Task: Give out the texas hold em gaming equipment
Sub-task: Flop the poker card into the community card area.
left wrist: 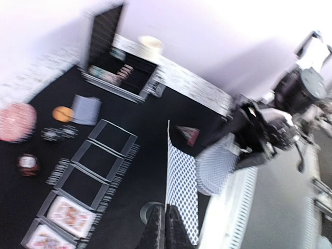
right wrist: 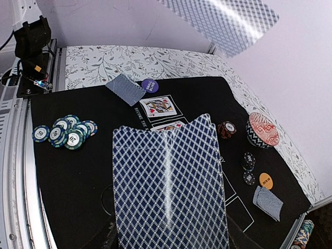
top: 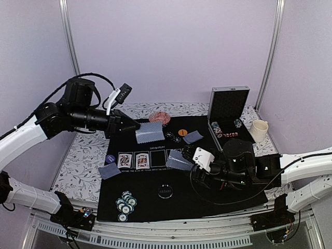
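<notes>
Blue-backed cards (right wrist: 171,187) fan from the right fingers' (top: 189,160) narrow grip; left fingers (left wrist: 166,231), closed, pinch one card (left wrist: 181,192) aloft. Blue button's (right wrist: 150,85) lettering is unreadable.

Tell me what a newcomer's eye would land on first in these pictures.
The left gripper holds a single card up in the air over the far side of the black mat. The right gripper grips a stack of cards low over the mat's middle. Two face-up cards lie in the white boxes at the mat's left.
</notes>
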{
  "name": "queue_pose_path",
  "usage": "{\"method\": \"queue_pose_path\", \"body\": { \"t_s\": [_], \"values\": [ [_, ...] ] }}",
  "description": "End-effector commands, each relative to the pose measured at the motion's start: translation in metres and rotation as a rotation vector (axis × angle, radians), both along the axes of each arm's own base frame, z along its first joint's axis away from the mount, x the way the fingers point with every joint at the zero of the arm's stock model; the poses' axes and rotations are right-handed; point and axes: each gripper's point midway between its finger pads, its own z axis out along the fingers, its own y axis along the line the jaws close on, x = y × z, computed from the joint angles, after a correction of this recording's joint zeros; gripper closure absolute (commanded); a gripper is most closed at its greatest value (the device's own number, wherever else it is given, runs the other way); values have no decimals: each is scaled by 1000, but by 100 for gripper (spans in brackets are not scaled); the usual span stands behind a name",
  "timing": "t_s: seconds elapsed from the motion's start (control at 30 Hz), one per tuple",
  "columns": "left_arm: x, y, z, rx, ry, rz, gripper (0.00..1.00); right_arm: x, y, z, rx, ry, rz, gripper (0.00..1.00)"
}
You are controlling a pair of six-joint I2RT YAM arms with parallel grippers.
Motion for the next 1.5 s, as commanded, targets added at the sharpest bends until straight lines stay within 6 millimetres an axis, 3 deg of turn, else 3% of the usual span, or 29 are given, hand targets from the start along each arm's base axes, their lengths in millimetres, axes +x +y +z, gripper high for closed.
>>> {"method": "queue_pose_path", "body": {
  "t_s": [0.0,0.07,0.2,0.47,0.63,0.73,0.93,1.03,1.47],
  "values": [
    [46,45,8,166,-172,285,100,2,-6,9,39,-3,-28,51],
    [70,61,-7,269,-207,410,100,2,-5,9,35,-3,-27,51],
    [106,84,-57,541,-241,615,100,1,-6,13,44,-5,-25,51],
    [131,40,-103,782,-383,658,100,0,-14,17,44,0,-34,51],
    [142,22,-150,940,-407,630,100,-1,-20,15,28,17,-46,51],
    [142,11,-176,996,-403,595,100,-1,-25,15,35,27,-59,51],
    [136,-17,-197,1009,-424,534,100,2,-35,16,32,25,-98,51],
    [133,-26,-222,1044,-409,486,100,1,-37,16,29,34,-101,51],
    [99,-56,-268,1023,-260,337,100,1,-41,14,28,46,-116,51]
  ]
}}
